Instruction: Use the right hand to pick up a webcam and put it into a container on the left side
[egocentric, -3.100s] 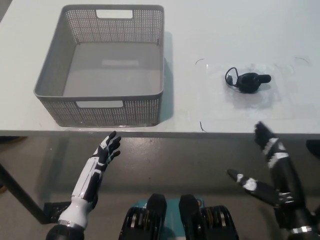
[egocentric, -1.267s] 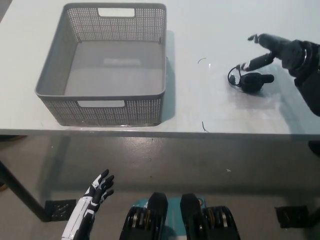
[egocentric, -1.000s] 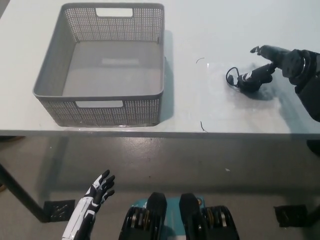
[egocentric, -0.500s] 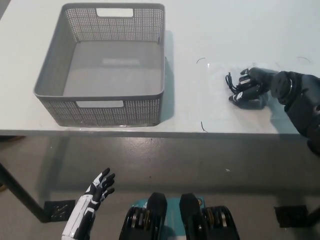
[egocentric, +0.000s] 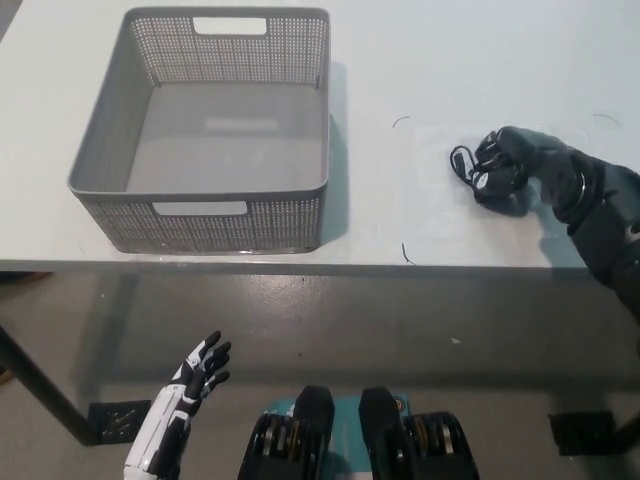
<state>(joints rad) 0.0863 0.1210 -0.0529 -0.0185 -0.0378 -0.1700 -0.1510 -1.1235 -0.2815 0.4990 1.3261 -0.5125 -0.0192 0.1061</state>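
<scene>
Head view: 1 grey mesh basket (egocentric: 120, 175) stands on the white table (egocentric: 400, 60), left side, with nothing in it. 1 black webcam (egocentric: 478, 172) lies on the table's right part, well apart from the basket, its cable looped beside it. My right hand (egocentric: 520, 160) covers it, fingers curled around the body. My left hand (egocentric: 195, 370) rests below the table edge, fingers spread, holding nothing.

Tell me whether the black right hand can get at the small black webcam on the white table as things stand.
Probably yes: the black right hand is already on the small black webcam, fingers curled over it, with nothing between them on the white table. The white left hand hangs open below the table edge.
</scene>
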